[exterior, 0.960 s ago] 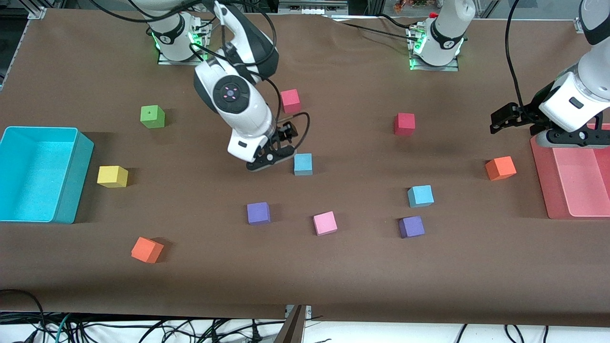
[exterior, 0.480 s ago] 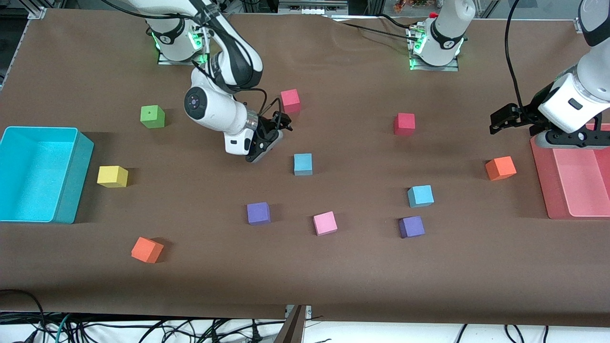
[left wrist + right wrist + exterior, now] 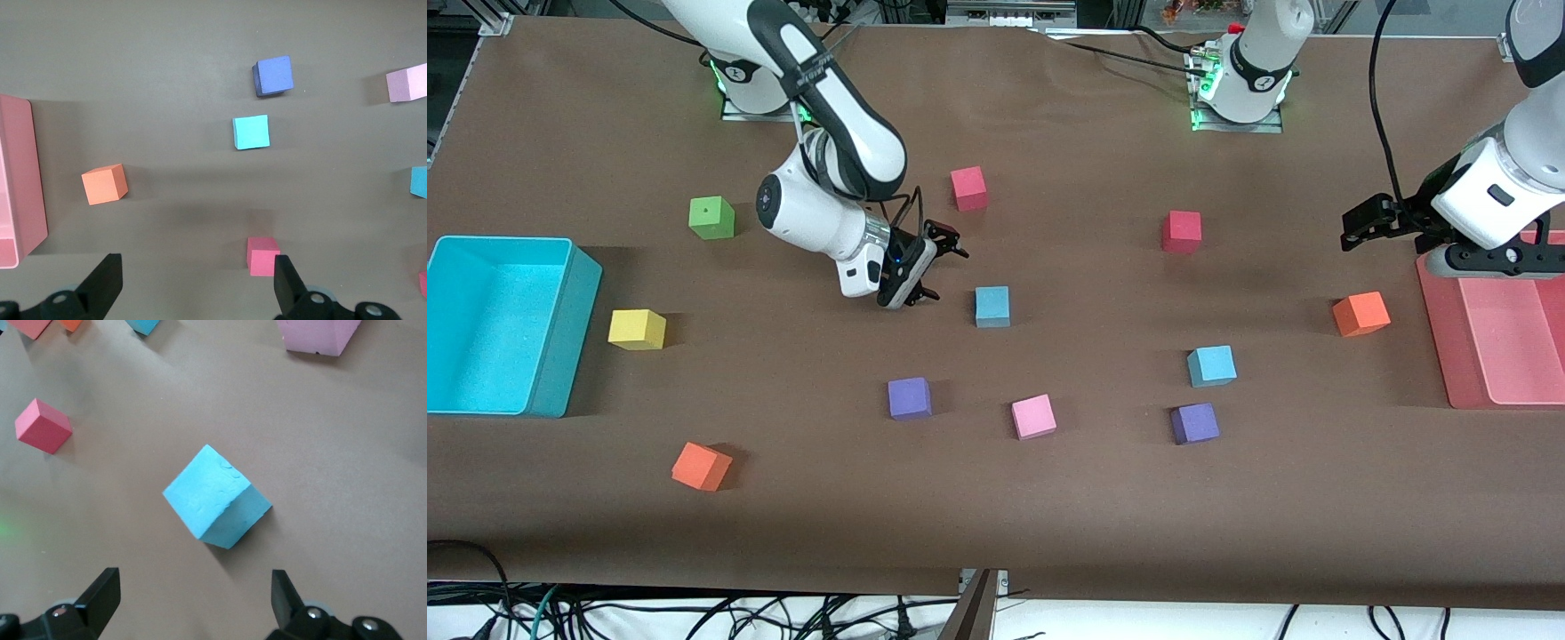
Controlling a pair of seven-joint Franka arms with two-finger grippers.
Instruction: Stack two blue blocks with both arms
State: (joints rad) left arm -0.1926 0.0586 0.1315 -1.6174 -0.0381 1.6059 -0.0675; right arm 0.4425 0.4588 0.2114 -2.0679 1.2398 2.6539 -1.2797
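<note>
Right wrist view: right pincer [image 3: 190, 597], fingers spread and empty, hangs over the nearer blue block [image 3: 217, 497] mid-table [image 3: 1049, 533]. Second blue block [image 3: 1211, 365] sits toward the left arm's end; left pincer [image 3: 197, 280] waits open. Likely light, squashy foam; you pinch flat opposite faces.

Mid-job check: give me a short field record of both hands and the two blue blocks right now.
right hand: open, empty, beside a small light sky-blue foam cube
left hand: open, empty, waiting by the flat pink tray
second light sky-blue foam cube: on the brown table cover, nearer the front camera, toward the left arm's end
stack: not yet begun; cubes apart
</note>
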